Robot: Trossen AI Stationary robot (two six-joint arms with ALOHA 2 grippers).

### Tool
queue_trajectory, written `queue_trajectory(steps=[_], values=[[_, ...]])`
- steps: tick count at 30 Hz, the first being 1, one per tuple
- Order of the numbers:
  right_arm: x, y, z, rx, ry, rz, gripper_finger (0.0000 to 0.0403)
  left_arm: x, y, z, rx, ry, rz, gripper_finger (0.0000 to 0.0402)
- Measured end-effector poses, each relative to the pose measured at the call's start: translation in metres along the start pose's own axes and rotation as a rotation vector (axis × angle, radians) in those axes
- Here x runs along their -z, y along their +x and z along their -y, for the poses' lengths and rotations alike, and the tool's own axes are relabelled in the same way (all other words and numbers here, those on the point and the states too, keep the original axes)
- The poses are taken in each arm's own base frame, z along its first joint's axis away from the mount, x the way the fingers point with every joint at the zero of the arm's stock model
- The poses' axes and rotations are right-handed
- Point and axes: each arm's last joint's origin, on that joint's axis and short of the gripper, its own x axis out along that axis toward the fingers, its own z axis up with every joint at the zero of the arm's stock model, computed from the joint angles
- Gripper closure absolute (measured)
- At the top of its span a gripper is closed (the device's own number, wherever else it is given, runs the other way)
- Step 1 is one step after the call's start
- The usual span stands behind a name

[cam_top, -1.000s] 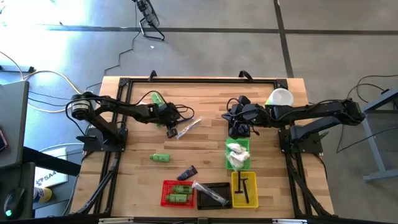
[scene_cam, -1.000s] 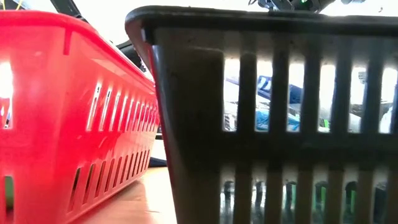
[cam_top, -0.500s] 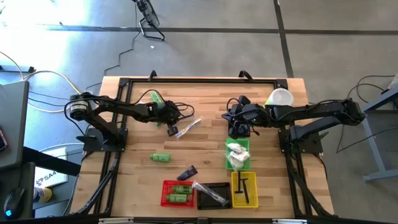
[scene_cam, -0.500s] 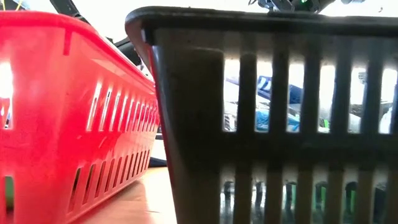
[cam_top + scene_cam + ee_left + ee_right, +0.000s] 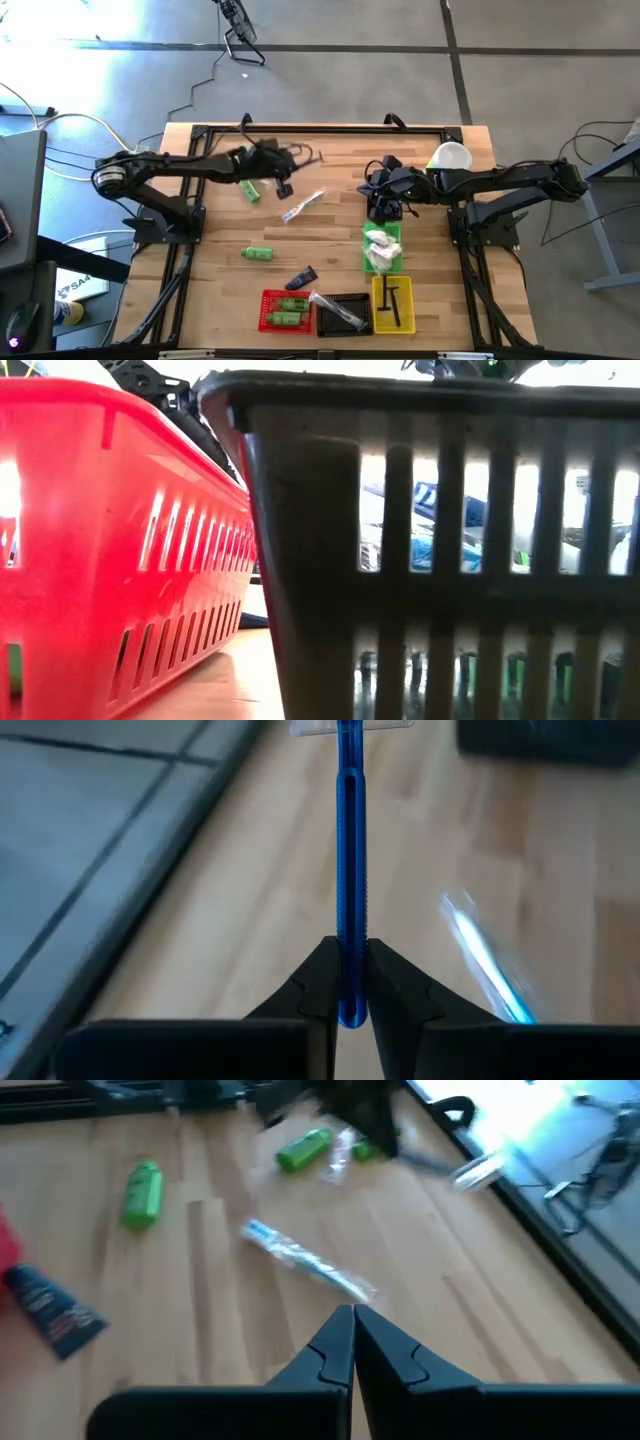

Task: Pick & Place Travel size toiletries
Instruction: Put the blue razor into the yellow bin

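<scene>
My left gripper point(image 5: 286, 166) hovers over the table's far middle, shut on a blue razor point(image 5: 348, 840) with a clear head point(image 5: 316, 155). On the table lie a green bottle point(image 5: 250, 189), a clear-wrapped toothbrush point(image 5: 302, 206), a second green bottle point(image 5: 258, 254) and a dark navy tube point(image 5: 301, 277). My right gripper point(image 5: 352, 1318) is shut and holds nothing; it waits just beyond the far end of the green basket point(image 5: 384, 262). From there it sees the toothbrush point(image 5: 305, 1263), both bottles point(image 5: 303, 1150) point(image 5: 143, 1192) and the tube point(image 5: 55, 1312). My left gripper pinches the blue razor's handle near its tail end point(image 5: 348, 982) between its two fingers. The handle runs straight out along the fingers, and the clear head point(image 5: 350, 726) is at the far end. The razor is lifted clear of the table.
Along the near edge stand a red basket point(image 5: 266, 297) with green bottles, a black basket point(image 5: 362, 300) with a wrapped item and a yellow basket point(image 5: 379, 300) with black razors. White packets fill the green basket. A white cup point(image 5: 451, 157) stands at the far right.
My left gripper has risen from beside the toothbrush and swung toward the table's far edge, turning as it went. It has carried the blue razor up off the table. The right arm has kept still.
</scene>
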Motion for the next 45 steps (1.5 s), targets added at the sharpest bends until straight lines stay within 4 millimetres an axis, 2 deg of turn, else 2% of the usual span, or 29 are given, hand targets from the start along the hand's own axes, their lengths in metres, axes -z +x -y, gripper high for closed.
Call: queue_trajectory(steps=[7, 12, 19, 27, 32, 40, 45], values=[[0.001, 0.0, -0.002, -0.053, -0.003, -0.011, 0.04, -0.025, -0.02, -0.033, 0.094, -0.086, 0.179, 0.0368], [-0.004, 0.0, 0.0, -0.045, -0.041, 0.03, 0.0401, -0.037, -0.028, -0.04, 0.238, -0.098, 0.337, 0.0368], [-0.022, 0.0, 0.007, -0.024, -0.06, 0.215, 0.0401, -0.056, -0.038, -0.036, 0.361, -0.05, 0.554, 0.0368], [-0.044, 0.008, 0.016, -0.004, -0.026, 0.448, 0.0396, -0.067, -0.044, -0.017, 0.419, 0.012, 0.655, 0.0368], [-0.043, 0.022, 0.012, -0.027, -0.081, 0.46, 0.0358, -0.069, -0.045, -0.007, 0.427, 0.058, 0.678, 0.0368], [-0.049, 0.034, 0.01, -0.025, -0.022, 0.578, 0.0264, -0.069, -0.045, -0.008, 0.416, 0.064, 0.678, 0.0368], [-0.049, 0.047, 0.013, -0.017, 0.014, 0.622, 0.0236, -0.069, -0.045, -0.007, 0.417, 0.064, 0.675, 0.0368]])
